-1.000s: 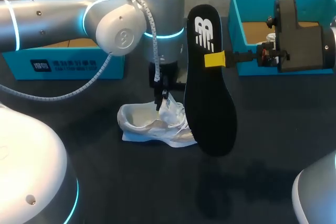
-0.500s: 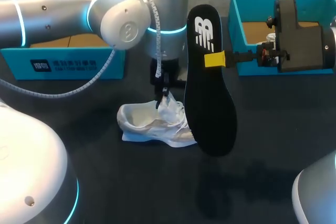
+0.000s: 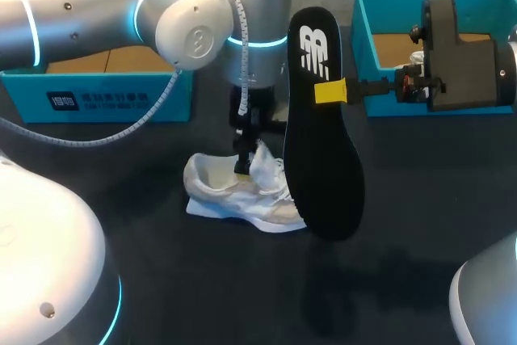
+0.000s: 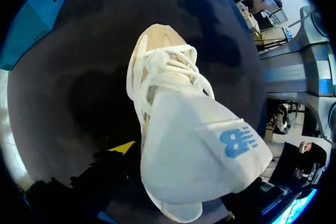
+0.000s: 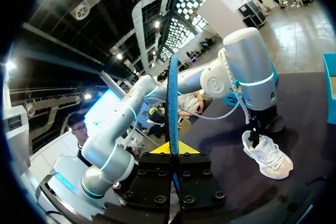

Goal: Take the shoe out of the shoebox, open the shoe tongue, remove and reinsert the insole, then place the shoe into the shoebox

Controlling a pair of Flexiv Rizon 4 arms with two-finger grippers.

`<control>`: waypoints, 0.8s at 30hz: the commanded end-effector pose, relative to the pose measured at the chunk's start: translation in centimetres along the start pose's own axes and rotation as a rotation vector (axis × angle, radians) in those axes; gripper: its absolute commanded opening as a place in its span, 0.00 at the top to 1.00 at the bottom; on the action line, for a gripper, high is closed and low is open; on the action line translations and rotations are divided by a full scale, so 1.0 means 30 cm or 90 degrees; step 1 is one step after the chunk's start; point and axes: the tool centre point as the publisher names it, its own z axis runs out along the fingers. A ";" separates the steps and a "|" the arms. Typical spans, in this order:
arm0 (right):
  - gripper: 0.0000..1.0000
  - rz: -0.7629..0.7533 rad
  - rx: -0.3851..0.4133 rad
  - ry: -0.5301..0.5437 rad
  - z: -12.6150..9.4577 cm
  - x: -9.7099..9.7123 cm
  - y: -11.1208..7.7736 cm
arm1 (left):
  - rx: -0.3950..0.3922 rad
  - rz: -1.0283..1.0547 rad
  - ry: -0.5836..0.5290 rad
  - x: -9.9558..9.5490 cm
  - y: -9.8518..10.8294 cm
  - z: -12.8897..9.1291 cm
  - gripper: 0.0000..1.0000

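A white shoe [image 3: 242, 195] sits on its sole on the dark table [image 3: 161, 280]. My left gripper [image 3: 242, 163] points down at its raised tongue [image 4: 205, 150]. In the left wrist view the tongue fills the space between the fingers. One yellow fingertip [image 4: 124, 148] stands off beside the tongue and the other is hidden behind it, so my left gripper [image 4: 178, 179] looks open. My right gripper [image 3: 331, 91] is shut on the black insole [image 3: 323, 143], which hangs upright just to the right of the shoe. Seen edge-on, the insole [image 5: 172, 98] rises from the right gripper [image 5: 172, 149].
Two blue shoebox halves stand at the back of the table, one at the left [image 3: 105, 90] and one at the right [image 3: 365, 46] behind my right gripper. The left arm's grey cable [image 3: 121, 131] loops over the table.
My left gripper's fingers have spread apart at the tongue, and the shoe has settled a little lower and to the right. The right arm and insole have not moved.
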 end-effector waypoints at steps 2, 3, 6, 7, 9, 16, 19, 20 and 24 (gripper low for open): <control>1.00 0.000 -0.007 -0.008 0.014 0.030 -0.013 | -0.003 -0.001 -0.005 -0.009 0.002 0.002 0.00; 1.00 0.000 -0.007 -0.008 0.014 0.030 -0.013 | -0.005 -0.002 -0.005 -0.011 0.004 0.005 0.00; 1.00 0.000 -0.007 -0.008 0.014 0.030 -0.013 | -0.001 0.004 -0.021 -0.008 0.009 0.005 0.00; 1.00 0.000 -0.007 -0.008 0.014 0.030 -0.013 | 0.001 0.007 -0.028 -0.006 0.012 0.003 0.00; 1.00 0.000 -0.007 -0.008 0.014 0.030 -0.013 | 0.004 0.017 -0.042 -0.004 0.018 0.002 0.00; 1.00 0.000 -0.007 -0.008 0.014 0.030 -0.013 | 0.022 0.019 -0.083 -0.032 0.051 0.016 0.00; 1.00 0.000 -0.007 -0.008 0.014 0.030 -0.013 | 0.034 0.017 -0.089 -0.044 0.065 0.022 0.00; 1.00 0.000 -0.007 -0.008 0.014 0.030 -0.013 | 0.041 0.017 -0.093 -0.048 0.069 0.024 0.00; 1.00 0.000 -0.007 -0.008 0.014 0.030 -0.013 | 0.069 0.033 -0.100 -0.059 0.077 0.028 0.00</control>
